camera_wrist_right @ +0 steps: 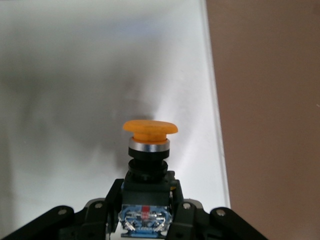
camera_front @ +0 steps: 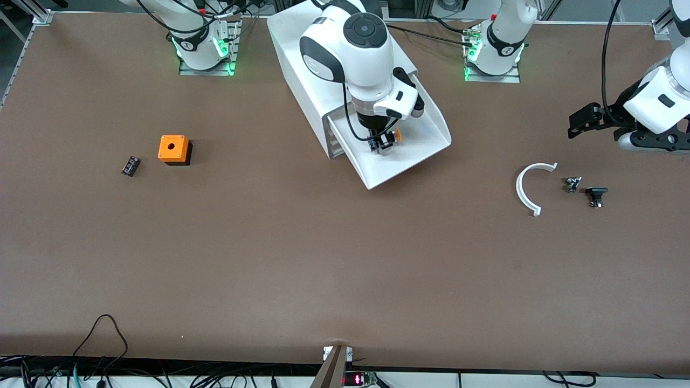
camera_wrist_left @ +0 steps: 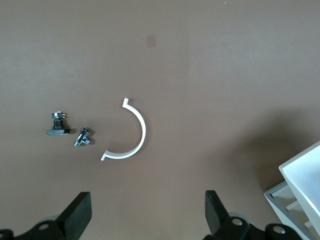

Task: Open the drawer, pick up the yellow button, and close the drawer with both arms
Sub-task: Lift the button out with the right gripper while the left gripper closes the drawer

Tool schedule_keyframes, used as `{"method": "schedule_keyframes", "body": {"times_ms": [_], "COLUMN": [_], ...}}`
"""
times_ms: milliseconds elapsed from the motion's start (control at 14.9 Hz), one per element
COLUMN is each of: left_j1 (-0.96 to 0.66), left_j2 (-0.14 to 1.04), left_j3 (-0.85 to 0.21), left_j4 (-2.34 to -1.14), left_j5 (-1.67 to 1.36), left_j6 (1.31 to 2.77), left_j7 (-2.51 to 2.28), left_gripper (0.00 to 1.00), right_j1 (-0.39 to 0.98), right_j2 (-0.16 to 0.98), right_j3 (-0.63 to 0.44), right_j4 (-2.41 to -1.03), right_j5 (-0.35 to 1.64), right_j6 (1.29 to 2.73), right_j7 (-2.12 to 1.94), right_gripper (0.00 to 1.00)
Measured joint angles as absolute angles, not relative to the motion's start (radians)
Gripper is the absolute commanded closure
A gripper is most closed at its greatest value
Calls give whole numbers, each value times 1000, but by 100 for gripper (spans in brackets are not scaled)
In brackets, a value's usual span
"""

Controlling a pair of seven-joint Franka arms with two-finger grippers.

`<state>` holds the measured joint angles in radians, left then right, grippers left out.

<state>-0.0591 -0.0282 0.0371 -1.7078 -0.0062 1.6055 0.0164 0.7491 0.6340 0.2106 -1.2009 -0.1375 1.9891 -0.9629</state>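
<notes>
The top drawer (camera_front: 415, 153) of the white cabinet (camera_front: 302, 70) is pulled out toward the front camera. My right gripper (camera_front: 384, 141) is over the open drawer, shut on the button (camera_front: 389, 138). In the right wrist view the button (camera_wrist_right: 148, 150) shows its orange cap and black-and-blue body between the fingers (camera_wrist_right: 105, 200), over the drawer's white floor (camera_wrist_right: 75, 100). My left gripper (camera_front: 579, 123) waits open and empty in the air at the left arm's end of the table; its fingers (camera_wrist_left: 80, 212) stand wide apart in the left wrist view.
An orange cube with a hole (camera_front: 173, 149) and a small black part (camera_front: 130, 165) lie toward the right arm's end. A white curved clip (camera_front: 528, 188), a small metal part (camera_front: 572, 184) and a black part (camera_front: 595, 195) lie toward the left arm's end.
</notes>
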Motion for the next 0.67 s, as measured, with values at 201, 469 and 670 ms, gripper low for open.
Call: {"method": "schedule_keyframes", "body": {"times_ms": [201,469,670], "left_j1": [-60,-103,-128], "left_j2": [-18,53,127], "left_j3": [37,24,-25], "left_j4": [-1708,-1713,-1745], "left_j5": [14,14,14], "left_j6": [1606,1690,1827], "left_j7": [13,-95,-221], "left_gripper": [0,0,0], "right_j1": [748,709,614], "right_j2": [594,533,510], "right_j3": [177,124,112], "right_j4": [-1206,-1247,-1306], "right_j5": [-137,-137,-137], "right_j6": [2000,2036,2072], "right_j7": [-833,-671,-577], "right_gripper": [75,75,74]}}
